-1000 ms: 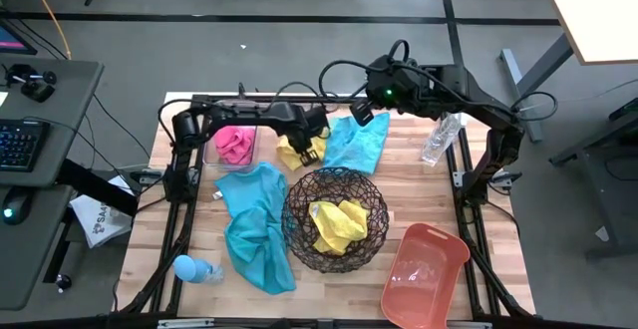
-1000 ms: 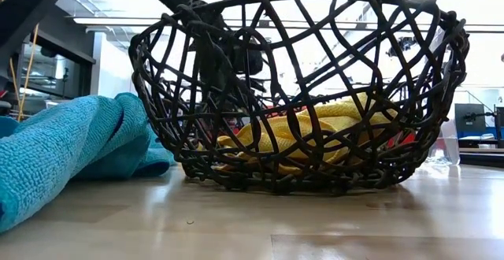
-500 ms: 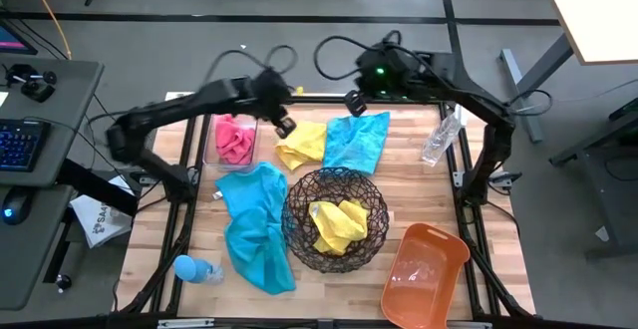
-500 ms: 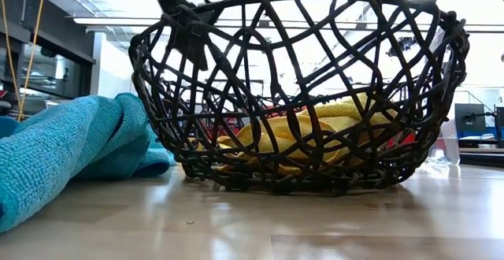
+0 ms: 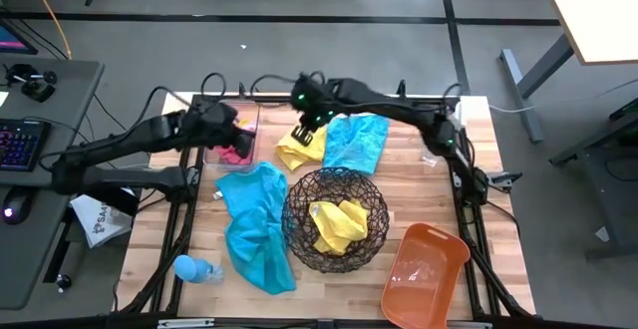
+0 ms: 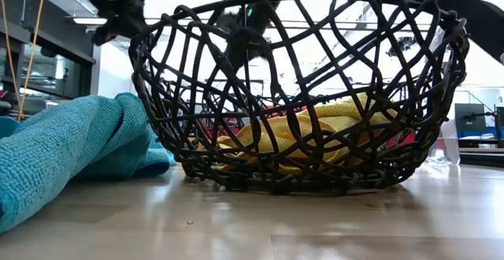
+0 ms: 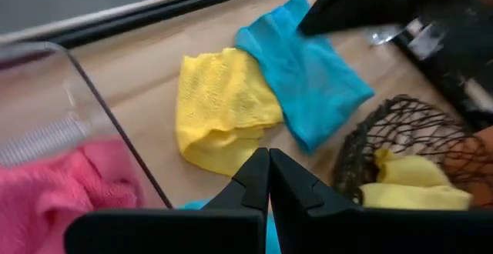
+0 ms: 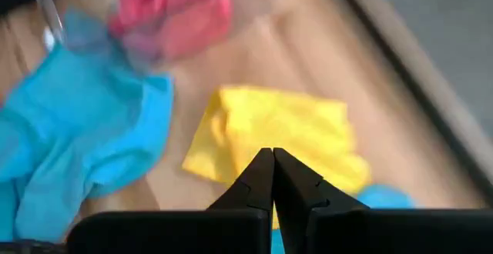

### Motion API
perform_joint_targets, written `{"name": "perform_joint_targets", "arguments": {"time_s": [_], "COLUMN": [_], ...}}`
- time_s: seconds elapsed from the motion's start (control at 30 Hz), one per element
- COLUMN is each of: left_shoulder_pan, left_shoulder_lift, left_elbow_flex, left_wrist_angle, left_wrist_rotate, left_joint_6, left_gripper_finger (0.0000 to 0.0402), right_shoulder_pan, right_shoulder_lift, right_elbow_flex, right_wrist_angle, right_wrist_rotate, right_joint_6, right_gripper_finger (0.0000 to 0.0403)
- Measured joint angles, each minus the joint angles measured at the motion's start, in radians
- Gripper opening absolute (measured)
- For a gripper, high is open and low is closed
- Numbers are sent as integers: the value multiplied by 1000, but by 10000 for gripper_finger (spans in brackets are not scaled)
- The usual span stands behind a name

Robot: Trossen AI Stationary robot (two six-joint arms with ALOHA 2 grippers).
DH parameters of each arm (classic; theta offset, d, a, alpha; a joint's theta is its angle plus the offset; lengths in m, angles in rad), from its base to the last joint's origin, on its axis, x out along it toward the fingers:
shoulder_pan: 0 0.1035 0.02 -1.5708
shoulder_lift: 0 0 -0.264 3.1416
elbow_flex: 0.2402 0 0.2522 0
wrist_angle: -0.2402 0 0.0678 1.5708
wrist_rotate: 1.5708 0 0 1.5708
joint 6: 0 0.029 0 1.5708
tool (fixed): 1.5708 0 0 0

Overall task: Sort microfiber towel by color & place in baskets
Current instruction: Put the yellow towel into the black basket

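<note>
A yellow towel (image 5: 302, 146) lies flat on the table near its far edge, next to a small teal towel (image 5: 356, 140). My right gripper (image 8: 272, 169) hovers shut above the yellow towel (image 8: 269, 131), touching nothing. My left gripper (image 7: 268, 169) is shut too, held above the clear bin (image 5: 214, 152) that holds the pink towel (image 5: 235, 151). A large teal towel (image 5: 257, 224) lies crumpled left of the wire basket (image 5: 334, 219), which holds another yellow towel (image 5: 337, 222). The orange tub (image 5: 424, 274) stands at the near right.
A light-blue bottle (image 5: 194, 267) lies at the near left corner. A clear bottle (image 5: 437, 148) stands by the far right edge, partly under my right arm. Bare wood shows between the basket and the table's right edge.
My left gripper rose off the yellow towel and drew back toward the table's left, ending over the clear bin. My right gripper swung from above the small teal towel toward the left, ending over the yellow towel. The towels kept their places.
</note>
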State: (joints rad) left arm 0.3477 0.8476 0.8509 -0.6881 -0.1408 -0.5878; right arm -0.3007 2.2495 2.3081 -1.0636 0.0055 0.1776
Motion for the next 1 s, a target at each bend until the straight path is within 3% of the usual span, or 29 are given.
{"name": "perform_joint_targets", "arguments": {"time_s": [0.13,0.27,0.53,0.7,0.8,0.87,0.93,1.0], "left_shoulder_pan": [-20,-24,-24,-24,-23,-23,-23,-23], "left_shoulder_lift": [-75,-99,-102,-100,-100,-100,-100,-100], "left_elbow_flex": [-41,-43,-44,-44,-44,-44,-44,-44], "left_wrist_angle": [5,17,66,65,65,65,65,74], "left_wrist_rotate": [-24,-29,-27,-27,-26,-26,-26,-26], "left_joint_6": [-69,-85,-64,-54,-45,-45,-43,-38], "left_gripper_finger": [0,0,0,0,0,0,0,0], "right_shoulder_pan": [-11,-17,-12,-5,3,15,21,23], "right_shoulder_lift": [107,190,272,309,325,327,327,324], "right_elbow_flex": [0,0,0,0,2,2,2,2], "right_wrist_angle": [9,30,38,43,43,36,33,31], "right_wrist_rotate": [-90,-112,-1,65,84,117,115,98], "right_joint_6": [33,95,184,221,230,205,200,193], "right_gripper_finger": [33,97,248,298,296,273,223,143]}}
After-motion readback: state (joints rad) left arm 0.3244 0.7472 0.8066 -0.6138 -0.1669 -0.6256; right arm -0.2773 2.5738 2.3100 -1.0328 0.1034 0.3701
